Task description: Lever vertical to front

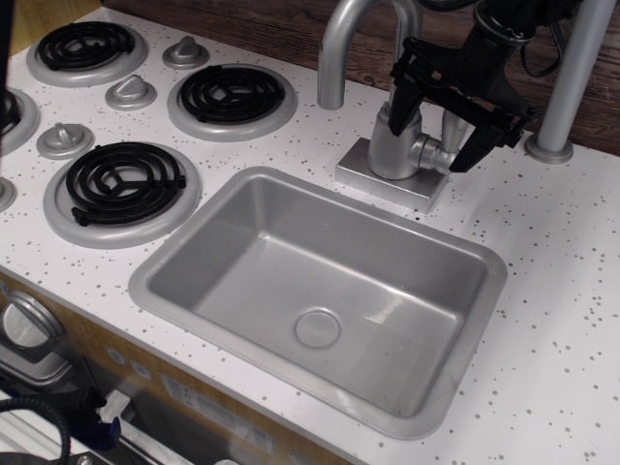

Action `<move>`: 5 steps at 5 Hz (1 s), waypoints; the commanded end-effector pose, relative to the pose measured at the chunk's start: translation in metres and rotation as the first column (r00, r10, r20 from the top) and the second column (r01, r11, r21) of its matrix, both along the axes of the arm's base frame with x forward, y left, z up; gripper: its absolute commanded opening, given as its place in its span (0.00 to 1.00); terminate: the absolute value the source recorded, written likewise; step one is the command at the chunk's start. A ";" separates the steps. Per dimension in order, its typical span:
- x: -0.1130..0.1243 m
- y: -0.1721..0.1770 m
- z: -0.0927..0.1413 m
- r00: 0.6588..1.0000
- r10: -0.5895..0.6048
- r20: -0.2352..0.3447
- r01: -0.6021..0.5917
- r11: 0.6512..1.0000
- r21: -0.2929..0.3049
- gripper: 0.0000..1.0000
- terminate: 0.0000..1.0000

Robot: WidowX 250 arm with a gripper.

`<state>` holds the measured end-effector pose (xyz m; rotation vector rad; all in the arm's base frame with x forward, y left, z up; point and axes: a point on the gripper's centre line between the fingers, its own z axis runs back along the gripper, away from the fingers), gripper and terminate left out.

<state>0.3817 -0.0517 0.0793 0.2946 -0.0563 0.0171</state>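
Observation:
The faucet body [392, 145] stands on a square base behind the sink, with a short round hub [431, 155] sticking out to its right. The lever [452, 128] is a slim silver rod standing about upright from that hub. My black gripper [432, 147] comes down from the upper right and straddles the lever. One finger [404, 108] is in front of the faucet body and the other finger [480, 143] is to the right of the lever. The jaws look open, with a gap on both sides of the rod.
The tall curved spout [339, 48] rises left of the gripper. A thick grey upright pole [572, 77] stands at the back right. The grey sink basin [242, 242] lies in front. Stove burners [124, 179] and knobs fill the left. A wooden wall runs behind.

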 end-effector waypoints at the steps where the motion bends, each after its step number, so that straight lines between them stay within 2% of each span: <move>1: 0.000 0.000 0.000 1.000 0.000 0.000 0.000 1.000 0.000 1.00 0.00; 2: 0.006 0.002 0.003 0.998 0.004 0.068 -0.005 1.000 0.009 1.00 0.00; 3: 0.013 0.004 0.009 0.987 0.001 0.163 -0.007 0.999 0.035 1.00 0.00; 4: 0.022 0.007 0.022 0.968 -0.052 0.247 0.028 0.995 0.099 1.00 0.00; 5: 0.036 0.008 0.023 0.958 -0.076 0.276 0.049 0.994 0.102 1.00 0.00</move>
